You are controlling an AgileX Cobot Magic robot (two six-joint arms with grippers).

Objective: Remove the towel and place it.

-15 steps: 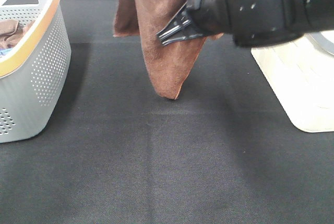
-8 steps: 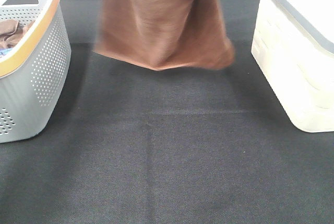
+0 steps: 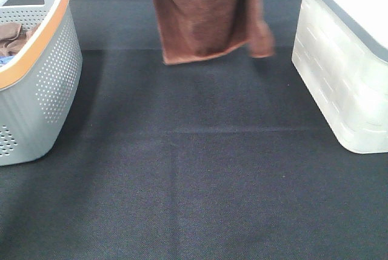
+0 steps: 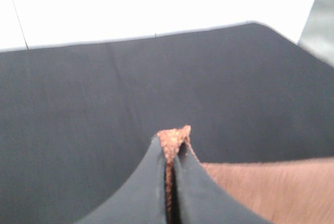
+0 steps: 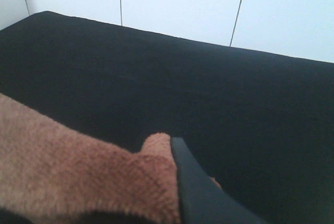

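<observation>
Left claw (image 4: 170, 148) has its two dark fingers pressed together on a corner of the reddish-brown terry-cloth towel (image 3: 203, 14), with a tuft of pile poking past the tips. The right claw (image 5: 176, 144) shows one dark finger with the cloth bunched tight against it, pinching another part; its second finger is hidden. The towel hangs spread in the air over the far part of the black cloth-covered desk (image 3: 200, 169), between a grey perforated plastic basket with an orange rim (image 3: 54, 72) and a white lidded plastic box (image 3: 345, 78).
</observation>
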